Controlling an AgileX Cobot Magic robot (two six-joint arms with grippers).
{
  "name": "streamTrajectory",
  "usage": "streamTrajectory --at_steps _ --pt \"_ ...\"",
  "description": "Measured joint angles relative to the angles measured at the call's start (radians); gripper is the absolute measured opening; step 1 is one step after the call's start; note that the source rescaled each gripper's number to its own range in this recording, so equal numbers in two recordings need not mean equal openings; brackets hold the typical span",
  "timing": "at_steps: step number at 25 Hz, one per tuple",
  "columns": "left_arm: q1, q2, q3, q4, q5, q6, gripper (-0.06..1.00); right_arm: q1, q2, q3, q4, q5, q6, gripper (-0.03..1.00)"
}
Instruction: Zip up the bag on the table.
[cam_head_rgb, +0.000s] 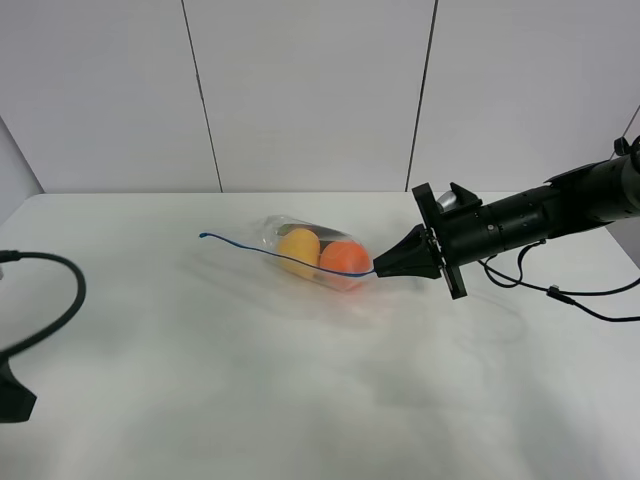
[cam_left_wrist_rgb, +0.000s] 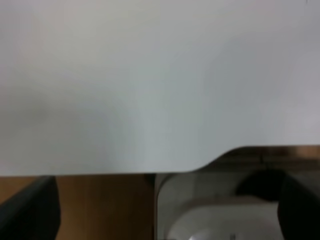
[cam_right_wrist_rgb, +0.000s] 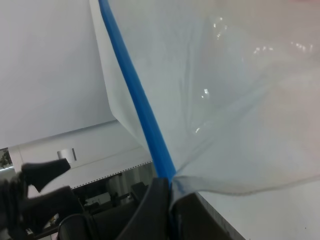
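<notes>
Right gripper, reaching in from the right of the overhead frame, is pressed together on the blue zipper strip at the near end of the bag. That bag lies just above the middle of the white tabletop, with a yellow fruit and an orange one showing through the clear plastic. Left gripper sits at the tabletop's edge; it is spread wide open.

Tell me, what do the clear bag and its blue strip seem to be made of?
The clear crinkly bag looks like thin glossy plastic film: see-through, creased, with glints. Its blue zipper strip seems denser opaque plastic, smooth and even. The right gripper pinches that strip's end.
</notes>
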Motion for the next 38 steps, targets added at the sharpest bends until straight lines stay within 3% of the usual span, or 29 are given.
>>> streamTrajectory --at_steps 12,15,17,19,22,24,28,35,38 --pt "0.000 -0.513 0.039 0.016 0.014 0.000 1.00 0.000 0.000 0.000 -0.001 0.000 0.000 0.00" --pt "0.000 -0.641 0.040 0.016 0.015 0.000 1.00 0.000 0.000 0.000 -0.003 -0.003 0.000 0.05" --pt "0.000 -0.722 0.040 0.016 0.015 0.000 1.00 0.000 0.000 0.000 -0.004 -0.008 0.001 0.15" --pt "0.000 -0.752 0.040 0.016 0.015 0.000 1.00 0.000 0.000 0.000 -0.004 -0.020 0.014 0.33" --pt "0.000 -0.757 0.040 0.016 0.015 0.000 1.00 0.000 -0.001 0.000 -0.011 -0.023 0.018 0.76" --pt "0.000 -0.757 0.040 0.016 0.015 0.000 1.00 0.000 -0.010 -0.010 -0.039 -0.024 0.015 0.91" --pt "0.000 -0.757 0.040 0.016 0.015 0.000 1.00 0.000 -0.053 -0.110 -0.233 -0.022 0.073 0.98" --pt "0.000 -0.757 0.040 0.016 0.015 0.000 1.00 0.000 -0.090 -0.363 -0.873 -0.048 0.450 0.99" --pt "0.000 -0.757 0.040 0.016 0.015 0.000 1.00 0.000 -0.090 -0.402 -1.065 -0.037 0.536 0.99"
